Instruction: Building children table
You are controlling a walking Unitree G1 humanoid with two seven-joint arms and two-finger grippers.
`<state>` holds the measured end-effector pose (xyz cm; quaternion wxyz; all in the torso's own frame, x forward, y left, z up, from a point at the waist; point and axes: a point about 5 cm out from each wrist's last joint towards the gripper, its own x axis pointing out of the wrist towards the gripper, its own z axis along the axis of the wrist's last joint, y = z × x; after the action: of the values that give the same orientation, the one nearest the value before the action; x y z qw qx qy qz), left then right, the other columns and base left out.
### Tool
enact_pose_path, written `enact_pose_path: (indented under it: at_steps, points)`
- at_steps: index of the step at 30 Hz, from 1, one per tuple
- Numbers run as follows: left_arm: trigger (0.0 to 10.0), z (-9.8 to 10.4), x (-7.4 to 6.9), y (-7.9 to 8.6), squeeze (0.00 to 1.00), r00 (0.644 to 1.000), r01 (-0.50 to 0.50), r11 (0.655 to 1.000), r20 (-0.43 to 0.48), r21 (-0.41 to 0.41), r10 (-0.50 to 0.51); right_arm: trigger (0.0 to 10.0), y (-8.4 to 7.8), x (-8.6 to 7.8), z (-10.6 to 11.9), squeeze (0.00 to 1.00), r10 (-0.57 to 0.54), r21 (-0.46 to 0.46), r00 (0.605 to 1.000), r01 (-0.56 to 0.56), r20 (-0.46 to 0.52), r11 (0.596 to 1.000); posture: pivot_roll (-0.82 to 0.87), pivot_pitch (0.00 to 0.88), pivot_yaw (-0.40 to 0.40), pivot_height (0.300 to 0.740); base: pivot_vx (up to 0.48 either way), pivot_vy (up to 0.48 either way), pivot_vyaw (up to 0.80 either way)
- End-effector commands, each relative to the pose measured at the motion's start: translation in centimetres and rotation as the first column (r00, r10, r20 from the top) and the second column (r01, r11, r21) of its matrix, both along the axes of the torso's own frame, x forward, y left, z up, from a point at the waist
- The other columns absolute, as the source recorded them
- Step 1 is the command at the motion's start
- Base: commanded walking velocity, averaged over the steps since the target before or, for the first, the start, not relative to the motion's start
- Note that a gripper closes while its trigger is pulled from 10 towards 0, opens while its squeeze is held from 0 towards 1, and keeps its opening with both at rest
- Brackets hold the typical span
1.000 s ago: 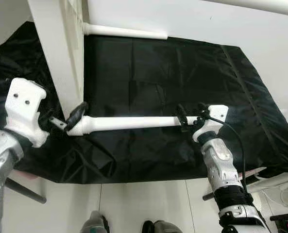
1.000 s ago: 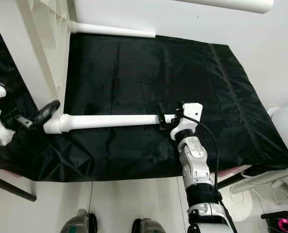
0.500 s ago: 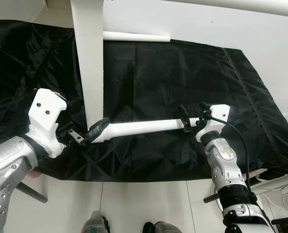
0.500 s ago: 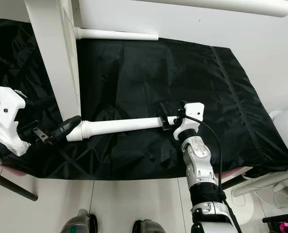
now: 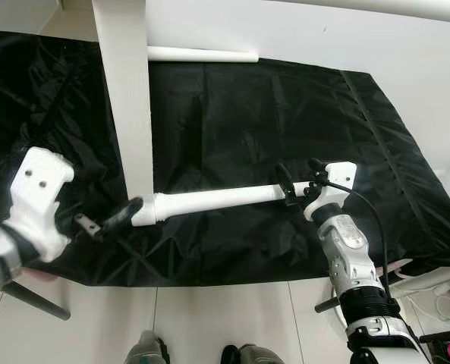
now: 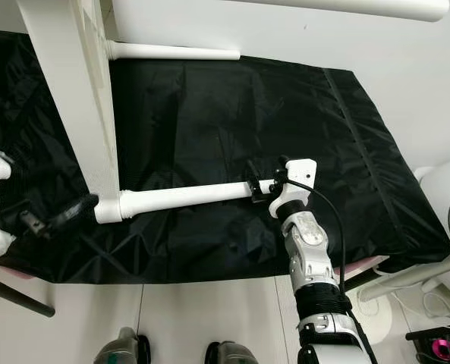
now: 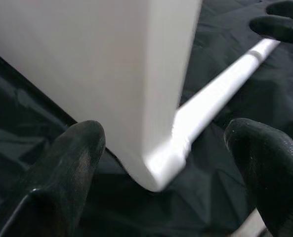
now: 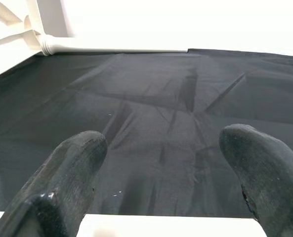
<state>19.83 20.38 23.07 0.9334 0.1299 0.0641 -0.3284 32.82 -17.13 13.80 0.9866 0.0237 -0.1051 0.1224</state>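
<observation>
A white tabletop slab [image 5: 130, 98] stands on edge on the black cloth [image 5: 285, 114]. One white leg [image 5: 217, 200] runs sideways from the slab's lower corner to my right gripper [image 5: 299, 173]. That gripper is open, and the leg's end lies across the base of its fingers [image 8: 67, 173]. My left gripper [image 5: 122, 214] is open just left of the leg's collar end. In the left wrist view the slab's corner [image 7: 156, 173] sits between its spread fingers [image 7: 62, 177] without touching them. A second white leg [image 5: 202, 54] lies at the cloth's far edge.
The cloth's front edge drops to white floor tiles [image 5: 232, 318], where my feet [image 5: 149, 353] stand. A dark rod [image 5: 35, 299] slants at lower left. A white fan [image 6: 448, 197] and cables sit at the right. A white bar [image 6: 346, 6] crosses the top.
My left gripper has drawn back to the left, off the leg's collar end that it touched before. The right gripper stays at the leg's other end. The camera has shifted slightly.
</observation>
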Motion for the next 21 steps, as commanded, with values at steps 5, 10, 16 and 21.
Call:
enact_pose_path:
  at_steps: [5,10,16,21]
  points:
    - [10.0,0.1,-1.9,-2.1,0.00,0.972,0.228,0.971,-0.047,-0.074,-0.231,10.0,-0.4,-0.2,-0.7,0.00,-0.005,-0.008,1.000,0.005,-0.022,1.000,0.08,0.095,-0.113,0.740,0.000,0.000,0.00]
    - [10.0,-0.1,-2.3,-3.1,0.00,0.955,0.274,0.951,-0.076,-0.140,-0.286,10.0,-0.5,0.3,-1.2,0.00,-0.010,-0.043,0.998,0.007,-0.062,0.999,0.09,0.093,-0.113,0.740,0.000,0.000,0.00]
    - [10.0,-1.3,-2.6,-4.3,0.00,0.926,0.326,0.933,-0.144,-0.155,-0.348,10.0,-1.2,1.5,-1.6,0.00,-0.064,-0.104,0.985,0.047,-0.163,0.993,0.09,0.096,-0.108,0.740,0.000,0.000,0.00]
    - [10.0,-2.2,-2.0,-5.2,0.00,0.917,0.330,0.932,-0.182,-0.148,-0.354,10.0,-1.6,2.5,-1.4,0.00,-0.075,-0.092,0.971,0.056,-0.225,0.994,0.08,0.096,-0.099,0.740,0.000,0.000,0.00]
